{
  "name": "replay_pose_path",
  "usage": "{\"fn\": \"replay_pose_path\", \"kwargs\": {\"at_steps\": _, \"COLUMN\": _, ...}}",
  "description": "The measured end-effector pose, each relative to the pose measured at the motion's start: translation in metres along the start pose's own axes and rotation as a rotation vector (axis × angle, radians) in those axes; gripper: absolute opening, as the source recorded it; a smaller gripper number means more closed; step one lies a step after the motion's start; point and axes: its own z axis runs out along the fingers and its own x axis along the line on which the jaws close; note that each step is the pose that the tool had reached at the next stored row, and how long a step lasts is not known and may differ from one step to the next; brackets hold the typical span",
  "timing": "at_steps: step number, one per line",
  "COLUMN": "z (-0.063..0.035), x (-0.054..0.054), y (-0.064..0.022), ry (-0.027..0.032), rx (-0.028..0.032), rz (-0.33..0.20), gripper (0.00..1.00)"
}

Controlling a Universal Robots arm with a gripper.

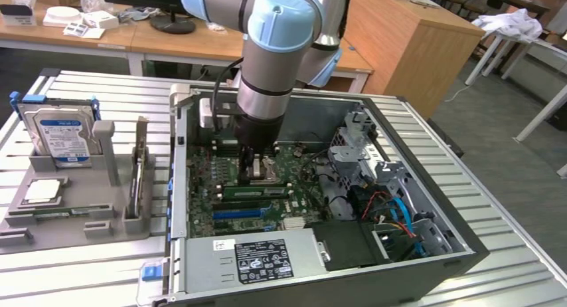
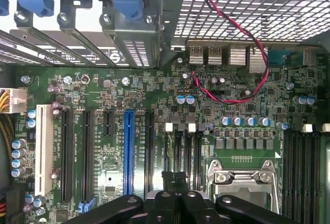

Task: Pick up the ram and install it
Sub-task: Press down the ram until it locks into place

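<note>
A long green ram stick [image 1: 253, 190] sits in the motherboard [image 1: 232, 207] inside the open computer case [image 1: 425, 254], just on the near side of the silver processor socket [image 1: 263, 170]. My gripper [image 1: 251, 154] hangs low inside the case over the board, beside that socket and a short way behind the stick. In the wrist view the two black fingertips [image 2: 168, 176] are pressed together with nothing between them, so the gripper [image 2: 175, 177] is shut. They hover above black memory slots, with the processor socket [image 2: 242, 180] beside them.
A grey parts tray [image 1: 106, 224] at the exterior view's left holds an upright hard drive [image 1: 58, 131], a square silver chip [image 1: 42, 191] and a thin green stick [image 1: 52, 213]. Drive cages and cables [image 1: 390, 207] crowd the case's right side. The power supply [image 1: 257, 260] is at the front.
</note>
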Motion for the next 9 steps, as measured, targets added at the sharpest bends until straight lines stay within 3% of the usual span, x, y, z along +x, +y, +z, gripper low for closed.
{"fn": "replay_pose_path", "kwargs": {"at_steps": 9, "z": 0.0016, "x": 0.0000, "y": -0.0001, "ry": -0.0004, "rx": 0.0002, "rz": 0.000, "gripper": 0.11}}
